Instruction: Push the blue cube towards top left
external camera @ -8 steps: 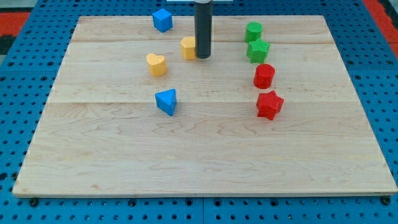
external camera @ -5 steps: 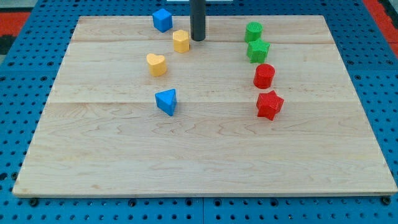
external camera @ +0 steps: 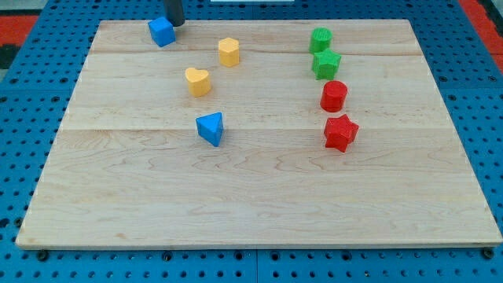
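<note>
The blue cube [external camera: 162, 31] sits near the top edge of the wooden board [external camera: 259, 196], left of centre. My tip [external camera: 176, 23] is at the view's top, just right of and slightly above the blue cube, close to or touching it. Only a short piece of the rod shows at the frame's top edge.
A yellow hexagonal block [external camera: 229, 52] and a yellow heart [external camera: 198, 81] lie below right of the cube. A blue triangular block [external camera: 211, 128] sits mid-board. On the right stand a green cylinder [external camera: 320, 39], green star [external camera: 326, 64], red cylinder [external camera: 334, 96] and red star [external camera: 340, 132].
My tip moved up and left from beside the yellow hexagonal block to the top edge. The blue cube slid left along the top edge. The yellow hexagonal block was nudged left earlier.
</note>
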You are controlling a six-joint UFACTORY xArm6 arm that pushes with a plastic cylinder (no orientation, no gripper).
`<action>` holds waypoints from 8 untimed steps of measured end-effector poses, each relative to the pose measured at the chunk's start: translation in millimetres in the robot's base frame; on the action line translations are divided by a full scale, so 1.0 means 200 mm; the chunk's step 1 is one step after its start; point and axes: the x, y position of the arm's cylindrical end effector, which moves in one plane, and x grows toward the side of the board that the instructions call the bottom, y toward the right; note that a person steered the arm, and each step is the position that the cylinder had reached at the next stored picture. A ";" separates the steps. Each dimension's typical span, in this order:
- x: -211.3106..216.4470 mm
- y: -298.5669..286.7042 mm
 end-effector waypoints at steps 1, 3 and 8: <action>0.14 -0.10; 0.19 -0.16; 0.46 -0.09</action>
